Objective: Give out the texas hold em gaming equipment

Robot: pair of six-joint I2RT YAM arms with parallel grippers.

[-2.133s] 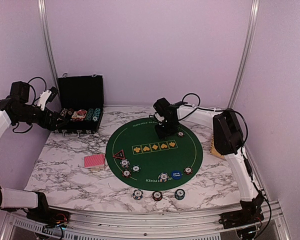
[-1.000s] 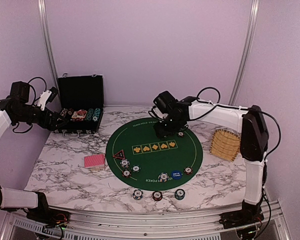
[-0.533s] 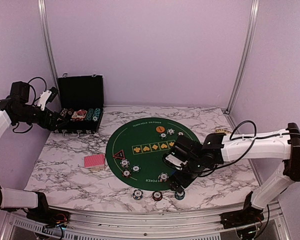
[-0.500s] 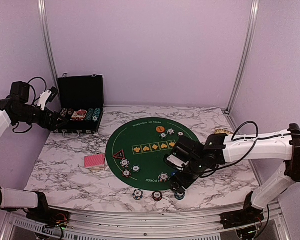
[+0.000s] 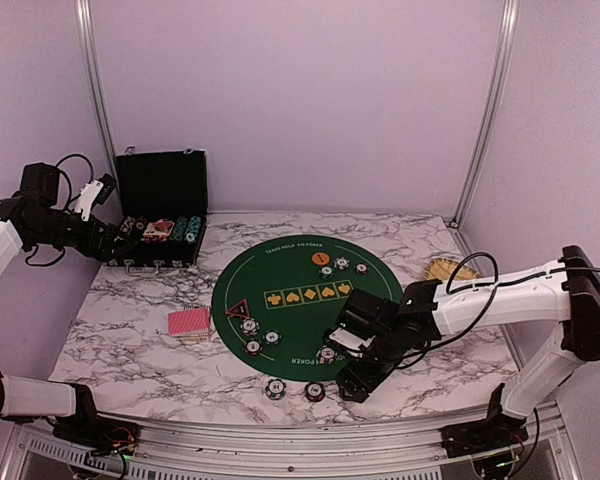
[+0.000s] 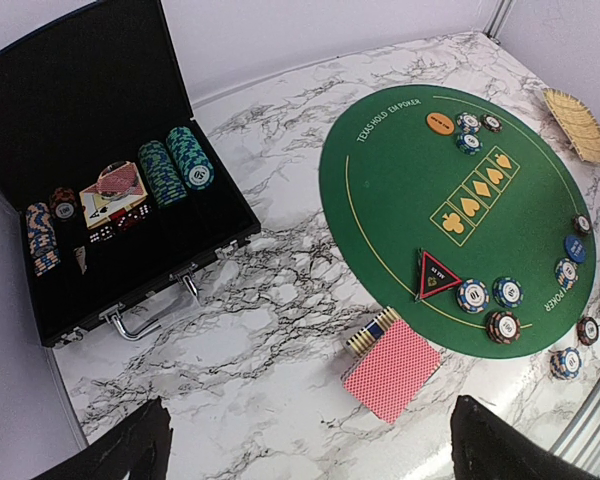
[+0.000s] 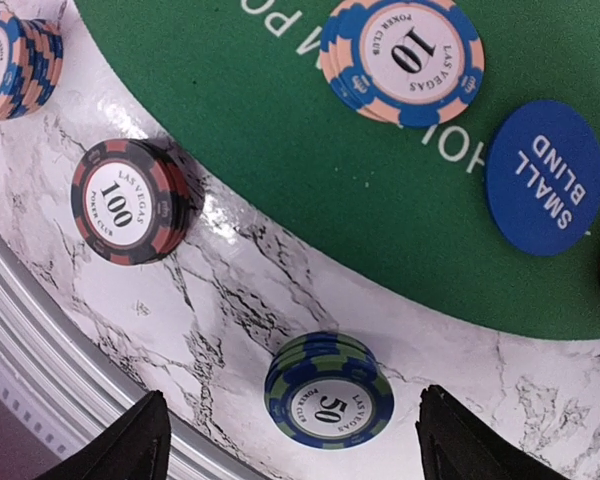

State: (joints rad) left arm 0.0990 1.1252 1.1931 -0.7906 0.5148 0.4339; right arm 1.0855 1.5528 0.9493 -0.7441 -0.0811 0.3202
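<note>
green mat [image 5: 280, 270], top view: right gripper [image 5: 358, 378] low over near rim, at end of front row of chip stacks [image 5: 275, 389].
left wrist view: left gripper [image 6: 310, 425] wide open, empty, high above table; cards [image 6: 392, 368], triangle [image 6: 435, 276], open case [image 6: 110, 200] below.
right wrist view: fingers [image 7: 120, 445] spread wide, nothing held; 50 stack [image 7: 330, 392] on marble, framed between them, apparently untouched.
step, likely: picking that stack.
next: descend centred, close on striped edge, avoid nudging 100 stack [image 7: 130, 200].

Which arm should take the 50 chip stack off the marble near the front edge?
Right. The right gripper hovers over the 50 chip stack, jaws open either side of it. The left gripper sits far off by the black case.
</note>
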